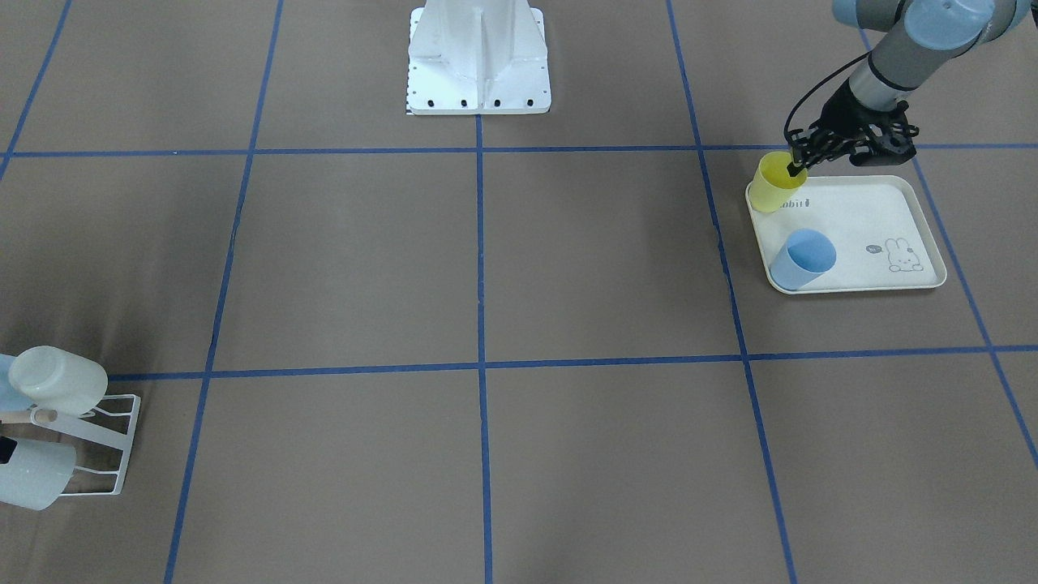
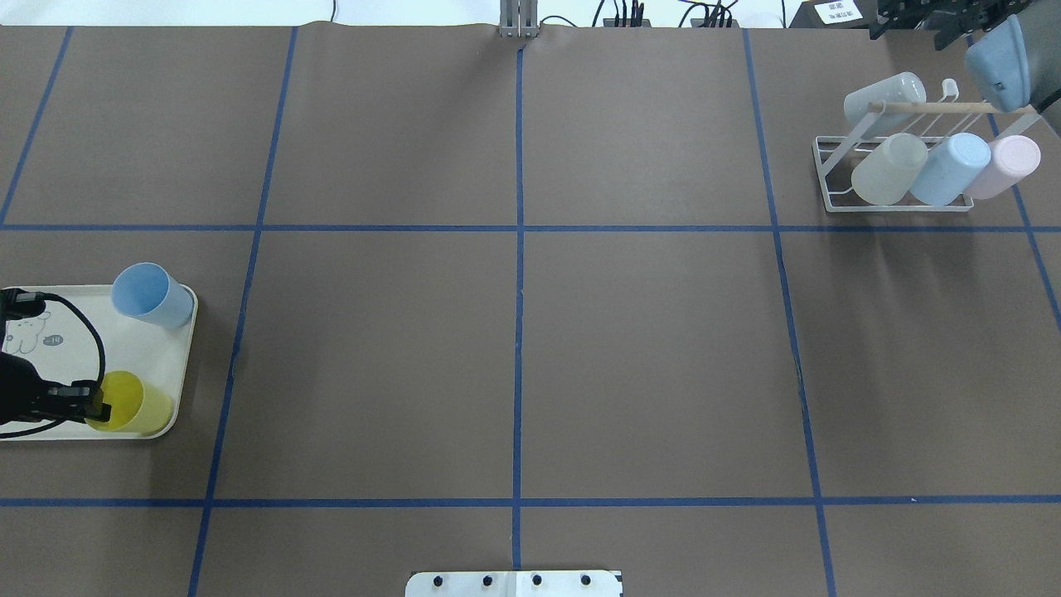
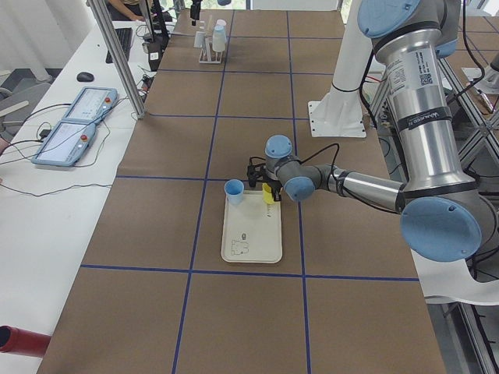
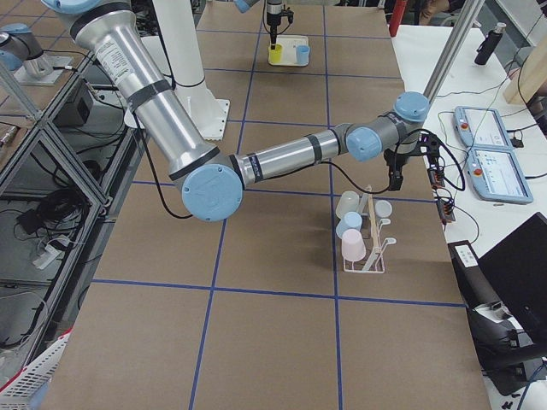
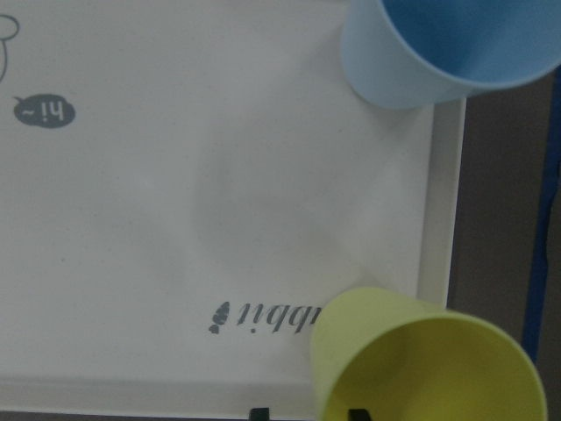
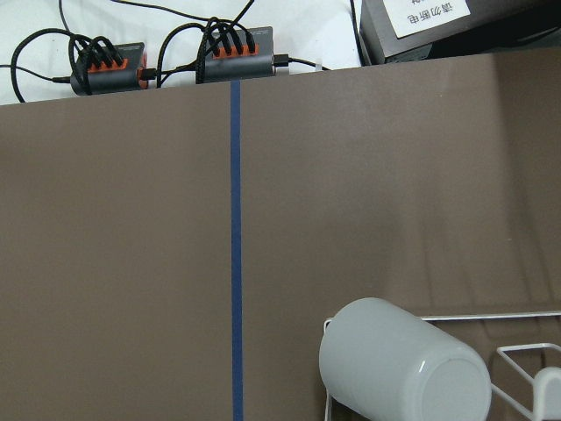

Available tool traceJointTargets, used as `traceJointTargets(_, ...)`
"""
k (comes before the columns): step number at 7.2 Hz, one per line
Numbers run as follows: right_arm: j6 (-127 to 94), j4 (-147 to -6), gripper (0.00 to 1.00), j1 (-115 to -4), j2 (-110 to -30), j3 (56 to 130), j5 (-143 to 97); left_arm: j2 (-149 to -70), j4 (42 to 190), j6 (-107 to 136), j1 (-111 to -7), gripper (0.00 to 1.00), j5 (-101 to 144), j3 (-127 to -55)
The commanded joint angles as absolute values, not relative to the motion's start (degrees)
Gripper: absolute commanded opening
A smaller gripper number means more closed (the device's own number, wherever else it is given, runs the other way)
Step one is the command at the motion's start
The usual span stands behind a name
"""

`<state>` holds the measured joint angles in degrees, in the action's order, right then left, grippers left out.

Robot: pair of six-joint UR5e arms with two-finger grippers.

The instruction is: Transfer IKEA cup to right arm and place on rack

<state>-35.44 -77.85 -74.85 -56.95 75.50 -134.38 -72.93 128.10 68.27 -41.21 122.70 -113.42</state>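
Early stage, nothing handed over yet. Left gripper [image 1: 799, 162] is nearly shut and closing, one fingertip inside the rim of the yellow cup [image 1: 770, 191] and one outside, not clamped. Cup sits on the tray [image 1: 876, 219] directly under it, with the blue cup [image 1: 803, 259] just beyond. Lift, handover and racking remain. Right gripper [image 4: 395, 175] hovers beside the rack [image 2: 928, 107], well apart from the left one; it is fully open. Tray print reads "hi" and "rabbit". No brand mark visible on the cup.

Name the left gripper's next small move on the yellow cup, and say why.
Probably close the left gripper on the yellow cup. The jaws are nearly shut and straddle its rim, one inside and one outside, as the left wrist view shows. The cup stands upright on the tray, so it must be gripped before any lift.
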Motion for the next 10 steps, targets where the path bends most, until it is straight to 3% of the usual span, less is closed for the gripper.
traceJointTargets(1, -36.55, -77.87, 0.98, -74.79, -56.78, 77.07, -134.38, -71.38, 128.06, 68.47, -49.15, 0.00, 132.40, -116.53)
traceJointTargets(2, -43.44, -77.78, 0.98, -73.23, -56.95, 80.47, -134.47, -72.32, 128.06, 68.47, -55.05, 0.00, 138.89, -117.33)
traceJointTargets(4, -63.01, -77.70, 0.98, -65.08, -57.04, 91.00, -131.07, -80.11, 128.32, 77.78, -56.43, 0.00, 141.15, -117.07)
traceJointTargets(6, -80.25, -77.70, 0.98, -57.43, -58.00, 103.82, -127.71, -95.82, 128.32, 98.27, -56.16, 0.00, 141.15, -116.72)
traceJointTargets(8, -92.93, -73.95, 0.98, -50.05, -57.84, 115.35, -127.62, -106.56, 128.32, 111.31, -54.16, 0.00, 140.80, -115.76)
traceJointTargets(10, -111.62, -40.88, 0.98, -46.69, -61.32, 113.83, -126.40, -108.63, 133.20, 116.00, -52.38, 0.00, 138.71, -114.88)
